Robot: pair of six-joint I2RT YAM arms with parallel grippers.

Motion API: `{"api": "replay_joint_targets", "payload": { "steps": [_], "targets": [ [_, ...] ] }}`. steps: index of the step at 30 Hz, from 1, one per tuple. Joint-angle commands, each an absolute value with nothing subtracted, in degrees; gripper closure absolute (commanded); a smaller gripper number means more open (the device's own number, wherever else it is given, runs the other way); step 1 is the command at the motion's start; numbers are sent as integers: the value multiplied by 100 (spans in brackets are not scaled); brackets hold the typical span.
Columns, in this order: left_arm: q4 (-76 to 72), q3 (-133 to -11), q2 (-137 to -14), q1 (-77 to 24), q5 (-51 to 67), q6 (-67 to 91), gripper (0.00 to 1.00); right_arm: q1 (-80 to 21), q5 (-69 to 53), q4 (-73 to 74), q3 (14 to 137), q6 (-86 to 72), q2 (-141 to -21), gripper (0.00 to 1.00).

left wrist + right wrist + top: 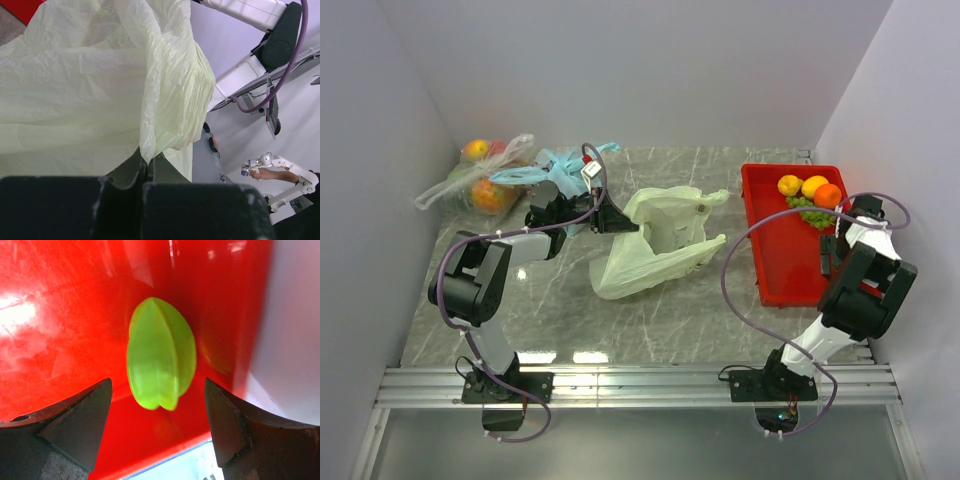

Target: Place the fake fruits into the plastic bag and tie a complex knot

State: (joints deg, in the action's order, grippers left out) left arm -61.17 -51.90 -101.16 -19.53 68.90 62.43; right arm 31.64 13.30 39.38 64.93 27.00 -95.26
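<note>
We see the pale green plastic bag (pixel 660 250) held up with its mouth wide open over the middle of the grey marble-patterned table (pixel 650 315), just left of the red tray (pixel 775 275). The left gripper (pixel 613 220) is at the bag's left edge, its jaws clenched on a fold of the thin film. The left wrist view shows the dark fingers (pixel 127 172) pressed together with the plastic pinched between them.

The fake fruits sit in the tray's far corner. A yellow fruit (pixel 789 185), a yellow-orange fruit (pixel 814 185) and an orange ball (pixel 829 196) form a row, with a green grape bunch (pixel 810 212) just in front of them.

The right arm (pixel 860 280) reaches over the tray's right side and hides what is under it from above. Only the right wrist view shows a green star fruit (pixel 161 354) lying on the tray floor near its wall. The right gripper (pixel 157 383) has its jaws spread wide, one on each side of the fruit and not touching it.

In the far left corner, behind the left arm, lie a light blue bag (pixel 555 165) and a clear bag (pixel 480 185) holding orange and red fruits.
</note>
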Motion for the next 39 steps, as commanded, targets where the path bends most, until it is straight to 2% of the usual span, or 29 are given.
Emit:
{"api": "replay_joint_targets", "payload": {
  "steps": [1, 5, 8, 9, 10, 12, 13, 15, 16, 18, 19, 22, 23, 26, 29, 34, 39],
  "targets": [
    [-6425, -5361, -10081, -1960, 6829, 6205, 99, 3199, 1380, 3727, 6372, 2540, -9685, 20],
    [-6460, -5335, -10072, -1960, 6838, 6214, 99, 3199, 1327, 3735, 6407, 2470, -9870, 22],
    [-6504, -5326, -10090, -1960, 6829, 6267, 100, 3208, 1170, 3858, 6539, 2391, -10010, 32],
    [-6513, -5326, -10099, -1960, 6820, 6275, 99, 3208, 1021, 4024, 6609, 2365, -10037, 36],
    [-6530, -5335, -10116, -1960, 6838, 6293, 100, 3208, 941, 4086, 6749, 2356, -10072, 45],
    [-6557, -5370, -10151, -1960, 6829, 6363, 100, 3208, 652, 4279, 6986, 2320, -10029, 56],
    [-6591, -5361, -10151, -1960, 6838, 6398, 99, 3208, 476, 4376, 7100, 2303, -9959, 65],
    [-6775, -5361, -10169, -1960, 6794, 6547, 99, 3199, 37, 4787, 7512, 2277, -9801, 73],
    [-6855, -5353, -10186, -1960, 6785, 6609, 100, 3199, -574, 4947, 7671, 2276, -9730, 81],
    [-7136, -5335, -10213, -1960, 6768, 6828, 99, 3164, -1271, 5385, 8118, 2294, -9459, 86],
    [-7198, -5335, -10230, -1960, 6750, 6881, 100, 3147, -2153, 5509, 8260, 2285, -9353, 89],
    [-7260, -5352, -10274, -1960, 6750, 6970, 100, 2963, -3354, 5862, 8779, 2224, -8922, 90],
    [-7277, -5361, -10283, -1960, 6750, 7013, 100, 2910, -4123, 5923, 8902, 2154, -8816, 90],
    [-7339, -5379, -10327, -1960, 6724, 7110, 100, 2559, -4980, 5504, 9097, 1524, -8325, 89],
    [-7540, -5396, -10371, -1960, 6732, 7302, 100, 1787, -5115, 4634, 8992, 926, -7780, 89],
    [-8049, -5440, -10529, -1960, 6706, 7690, 100, 102, -4431, 2122, 7851, 124, -6742, 92],
    [-8209, -5546, -10617, -1960, 6662, 7998, 100, -1132, -3666, 1591, 7156, 623, -6618, 97]
  ]
}}
